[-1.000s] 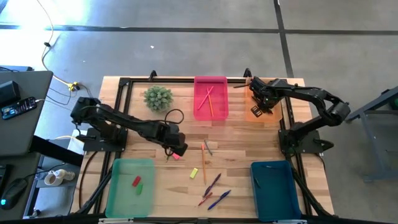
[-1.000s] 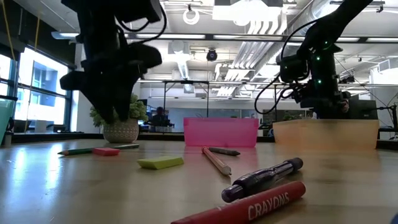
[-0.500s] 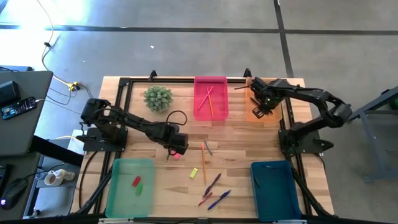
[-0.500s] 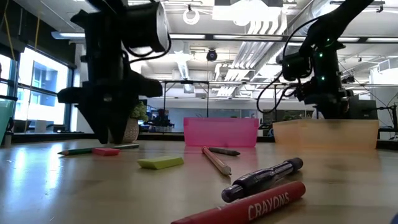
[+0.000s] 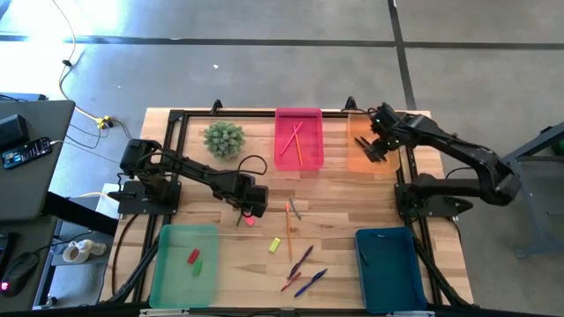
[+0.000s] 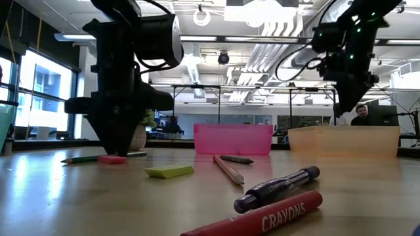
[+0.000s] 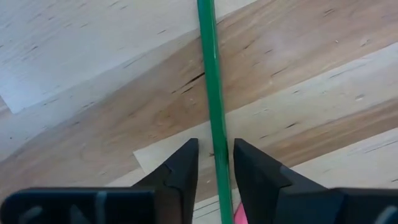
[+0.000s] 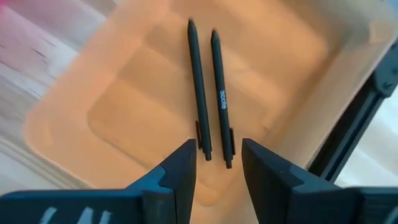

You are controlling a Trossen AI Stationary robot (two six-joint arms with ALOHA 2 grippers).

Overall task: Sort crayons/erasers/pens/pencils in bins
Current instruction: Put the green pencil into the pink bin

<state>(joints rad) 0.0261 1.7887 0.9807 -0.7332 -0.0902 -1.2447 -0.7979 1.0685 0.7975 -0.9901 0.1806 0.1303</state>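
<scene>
Thin green pencil (image 7: 212,93) lies flat on the pale wooden plank surface (image 7: 311,93), between the part-open fingers of your left hand (image 7: 216,171), not yet gripped. Centre, close, lift level. Right hand (image 8: 219,163), empty and ajar, hovers above the orange bin (image 8: 143,93). Office room behind.

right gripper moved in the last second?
Yes. In the low view the right gripper has risen, now well above the orange bin; from above it sits over that bin's centre.
</scene>
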